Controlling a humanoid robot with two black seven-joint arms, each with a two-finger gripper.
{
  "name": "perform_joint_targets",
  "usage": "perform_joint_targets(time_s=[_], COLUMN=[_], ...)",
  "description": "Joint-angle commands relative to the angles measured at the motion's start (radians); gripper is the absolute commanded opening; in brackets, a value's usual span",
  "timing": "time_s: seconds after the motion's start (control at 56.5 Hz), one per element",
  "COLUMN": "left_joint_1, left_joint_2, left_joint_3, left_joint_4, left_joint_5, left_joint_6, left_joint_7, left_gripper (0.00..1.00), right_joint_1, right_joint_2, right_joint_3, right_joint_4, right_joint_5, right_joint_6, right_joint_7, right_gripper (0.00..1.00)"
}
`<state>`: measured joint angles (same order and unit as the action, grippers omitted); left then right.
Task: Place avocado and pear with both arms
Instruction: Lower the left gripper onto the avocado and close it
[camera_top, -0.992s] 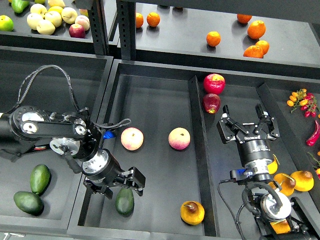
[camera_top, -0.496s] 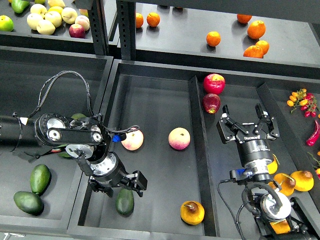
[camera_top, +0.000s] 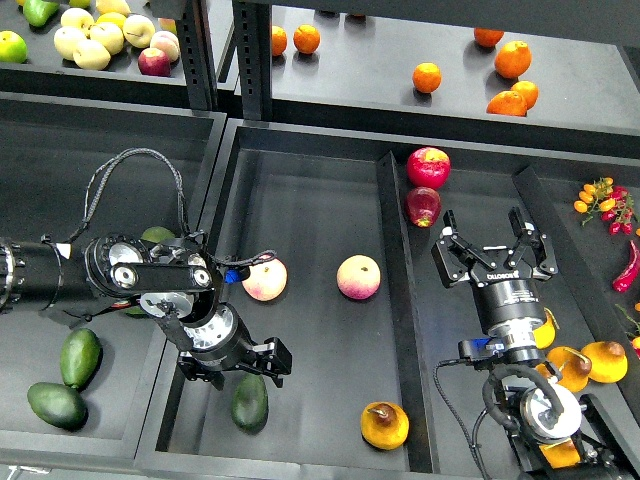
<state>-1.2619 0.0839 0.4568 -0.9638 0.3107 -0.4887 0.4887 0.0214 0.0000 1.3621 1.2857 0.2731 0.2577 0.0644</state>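
Note:
The dark green avocado lies at the front left of the middle tray. My left gripper hangs just above and behind it, open and holding nothing. The orange-yellow pear lies at the front right of the same tray, against the divider. My right gripper stands open and empty over the right tray, fingers pointing toward the shelf, well apart from the pear.
Two pinkish round fruits lie mid-tray. Two red apples sit at the back of the right tray. Olive-green avocados lie in the left tray. More yellow pears lie far right. Oranges sit on the shelf.
My left arm has barely moved sideways. Its gripper has drawn slightly down toward the avocado, which stays where it lay. The right arm has not moved.

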Motion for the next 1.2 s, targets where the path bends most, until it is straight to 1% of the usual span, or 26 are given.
perform_joint_targets(time_s=[0.0,0.248,0.62,1.186], left_joint_1=[0.024,0.055,0.090,0.124], left_joint_2=[-0.007,-0.019,-0.076,-0.078], left_joint_3=[0.000,0.000,-0.013,-0.010], left_joint_4=[0.036,0.051,0.120,0.168], left_joint_5=[0.010,0.031,0.053,0.090], left_joint_6=[0.000,0.000,0.000,0.000], left_joint_7=[0.000,0.000,0.000,0.000], left_gripper=[0.99,0.99,0.99,0.99], right_joint_1=[0.000,0.000,0.000,0.000], right_joint_2=[0.000,0.000,0.000,0.000], right_joint_3=[0.000,0.000,0.000,0.000], right_joint_4=[0.000,0.000,0.000,0.000], right_joint_5=[0.000,0.000,0.000,0.000], right_joint_6=[0.000,0.000,0.000,0.000], right_joint_7=[0.000,-0.002,-0.002,-0.002], right_gripper=[1.00,1.00,1.00,1.00])
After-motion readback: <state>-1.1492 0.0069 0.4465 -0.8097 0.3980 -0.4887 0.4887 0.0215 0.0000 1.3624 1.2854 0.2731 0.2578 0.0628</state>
